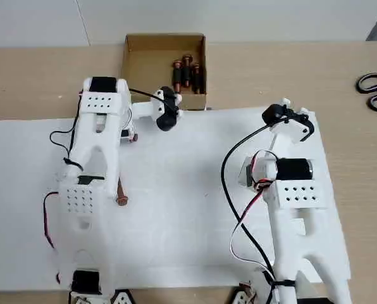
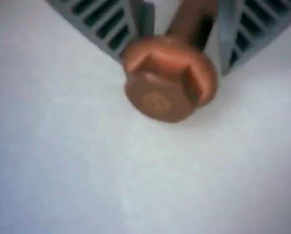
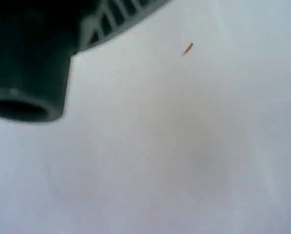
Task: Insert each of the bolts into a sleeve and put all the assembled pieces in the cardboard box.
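Observation:
My left gripper [image 2: 177, 29] is shut on a copper bolt [image 2: 170, 80]. Its hexagonal head sticks out from between the grey ribbed fingers [image 2: 104, 24], just above the white paper. My right gripper [image 3: 62, 19] is shut on a dark hollow sleeve [image 3: 28, 73], whose open end hangs over the paper. A second copper bolt [image 1: 122, 200] lies on the paper beside the left arm [image 1: 100, 126]. The cardboard box [image 1: 138, 63] stands at the table's far edge and holds three assembled pieces [image 1: 186, 73]. The right arm [image 1: 296, 183] stands over the right half of the sheet.
A white paper sheet [image 1: 182, 190] covers the wooden table between the two arms. Black scissors [image 1: 375, 88] lie at the far right. Black camera cables [image 1: 229, 190] loop over the paper by the right arm.

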`<state>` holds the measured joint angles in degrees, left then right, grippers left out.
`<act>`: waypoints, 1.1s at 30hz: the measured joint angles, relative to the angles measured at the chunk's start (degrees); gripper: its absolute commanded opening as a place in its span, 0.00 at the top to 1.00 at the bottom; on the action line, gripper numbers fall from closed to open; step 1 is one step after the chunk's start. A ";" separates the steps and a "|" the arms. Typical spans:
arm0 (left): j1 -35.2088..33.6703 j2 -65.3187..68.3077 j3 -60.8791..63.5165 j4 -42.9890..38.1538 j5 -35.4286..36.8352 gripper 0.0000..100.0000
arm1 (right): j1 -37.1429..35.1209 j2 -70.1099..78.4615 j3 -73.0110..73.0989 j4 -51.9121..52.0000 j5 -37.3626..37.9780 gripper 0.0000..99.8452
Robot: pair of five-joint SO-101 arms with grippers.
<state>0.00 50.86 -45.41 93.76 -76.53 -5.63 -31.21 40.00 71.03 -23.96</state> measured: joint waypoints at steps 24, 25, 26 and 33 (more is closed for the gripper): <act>0.97 1.67 -4.48 5.01 2.90 0.99 | 0.00 0.00 0.00 0.00 0.00 1.00; 1.41 1.67 -5.36 5.19 3.96 0.99 | 0.00 0.00 0.00 0.00 0.00 1.00; 1.93 1.58 -6.51 5.10 5.19 0.99 | 0.00 0.00 0.00 0.00 0.00 1.00; 2.29 -6.24 -13.36 5.54 18.73 0.99 | 0.00 0.00 0.00 0.00 0.00 1.00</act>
<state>2.29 44.62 -58.77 99.30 -57.80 -5.63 -31.21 40.00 71.03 -23.96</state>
